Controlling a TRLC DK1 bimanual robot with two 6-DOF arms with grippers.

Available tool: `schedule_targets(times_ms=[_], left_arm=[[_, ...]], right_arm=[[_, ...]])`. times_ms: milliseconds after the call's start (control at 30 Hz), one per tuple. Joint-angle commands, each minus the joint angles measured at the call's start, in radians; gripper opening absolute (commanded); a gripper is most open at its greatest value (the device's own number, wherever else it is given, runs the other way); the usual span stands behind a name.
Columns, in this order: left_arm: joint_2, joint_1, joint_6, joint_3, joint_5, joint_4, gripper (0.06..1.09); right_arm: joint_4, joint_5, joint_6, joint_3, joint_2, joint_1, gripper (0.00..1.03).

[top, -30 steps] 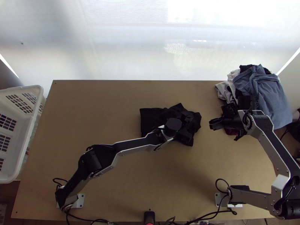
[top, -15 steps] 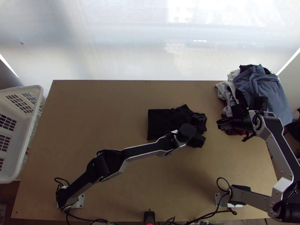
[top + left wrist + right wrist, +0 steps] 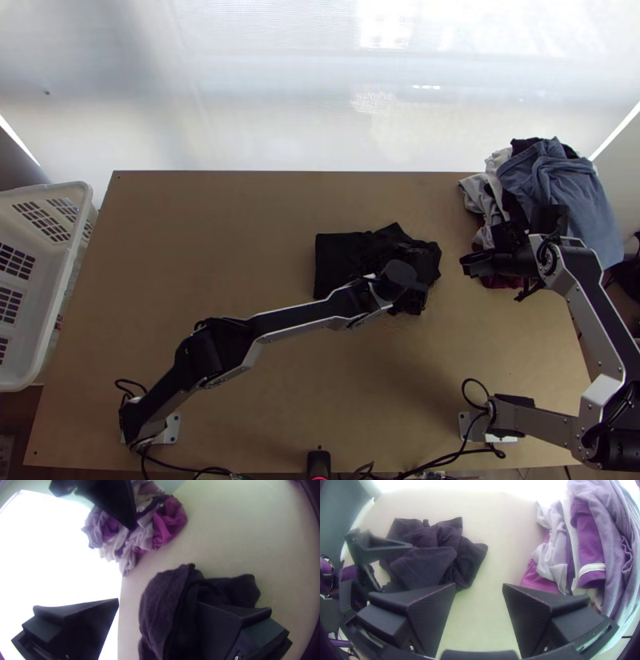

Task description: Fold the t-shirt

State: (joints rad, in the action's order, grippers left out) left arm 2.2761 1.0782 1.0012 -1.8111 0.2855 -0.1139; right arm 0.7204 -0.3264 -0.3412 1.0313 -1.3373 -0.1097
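The black T-shirt (image 3: pixel 336 250) lies on the bench (image 3: pixel 200 240) right of centre, its left part fairly flat with a straight edge and its right part rumpled in overlapping layers. The left end effector (image 3: pixel 417 280) is at the rumpled part, its 2 fingers parted, 1 of them overlapping the cloth in its wrist view; contact cannot be confirmed. The right end effector (image 3: pixel 498 264) is at the near side of the clothes pile (image 3: pixel 560 188), 2 fingers spread with nothing between them, apart from the T-shirt.
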Motion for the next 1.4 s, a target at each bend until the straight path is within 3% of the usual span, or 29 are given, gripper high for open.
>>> schedule_targets(times_ms=[0, 100, 267, 600, 767, 933, 1100, 1200, 1367], left_arm=[[-0.036, -0.047, -0.213, 0.012, -0.002, 0.286, 1.04], [-0.058, -0.058, -0.277, 0.027, -0.014, 0.396, 1.04], [-0.182, -0.089, -0.337, 0.125, -0.017, 0.407, 1.04], [-0.317, -0.179, -0.470, 0.102, -0.019, 0.574, 1.04], [-0.319, -0.216, -0.567, 0.096, -0.048, 0.662, 1.04], [-0.328, -0.247, -0.587, 0.111, -0.049, 0.688, 1.04], [-0.333, -0.274, -0.608, 0.133, -0.069, 0.712, 1.03], [-0.337, -0.284, -0.636, 0.144, -0.077, 0.714, 0.95], [-0.317, -0.307, -0.674, 0.151, -0.149, 0.712, 0.65]], right_arm=[[0.001, -0.002, -0.002, -0.007, 0.004, -0.002, 0.66], [0.001, -0.003, -0.002, -0.010, 0.013, -0.002, 0.66], [0.005, -0.007, -0.002, -0.002, 0.024, 0.005, 0.66], [0.014, -0.013, 0.033, 0.062, -0.016, 0.169, 0.66], [0.014, -0.014, 0.065, 0.108, -0.066, 0.298, 0.65], [0.031, -0.034, 0.111, 0.184, -0.137, 0.443, 0.65], [0.031, -0.068, 0.157, 0.204, -0.168, 0.571, 0.55], [0.031, -0.069, 0.163, 0.200, -0.183, 0.616, 0.47], [0.011, -0.103, 0.166, 0.184, -0.224, 0.631, 0.37]])
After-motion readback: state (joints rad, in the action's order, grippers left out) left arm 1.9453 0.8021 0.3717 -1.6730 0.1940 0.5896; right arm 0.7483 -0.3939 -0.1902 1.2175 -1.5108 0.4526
